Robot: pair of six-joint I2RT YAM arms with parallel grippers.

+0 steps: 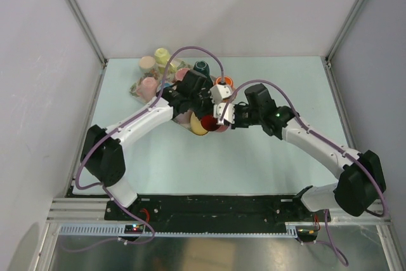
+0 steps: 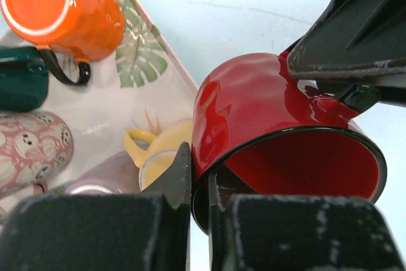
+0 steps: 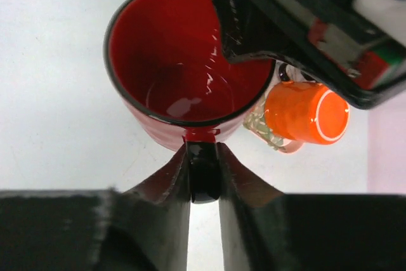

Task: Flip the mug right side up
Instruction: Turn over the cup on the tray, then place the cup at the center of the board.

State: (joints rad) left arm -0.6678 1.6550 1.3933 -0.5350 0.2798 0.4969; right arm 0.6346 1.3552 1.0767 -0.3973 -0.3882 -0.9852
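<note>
Table [image 1: 158, 163] ctr, at near edge of leaf-print tray [image 2: 101, 112]: red mug [image 1: 212, 123], tilted, mouth toward L arm. Both arms on it. L gripper [image 2: 200, 179] pinches rim wall; R gripper [image 3: 203, 150] nips black handle [image 3: 204, 185]. Handle grip shows only in R wrist view; top view hides both grips.

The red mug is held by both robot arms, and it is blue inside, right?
No. The red mug is red inside, not blue; the right wrist view looks straight into it. The rest is right.
</note>
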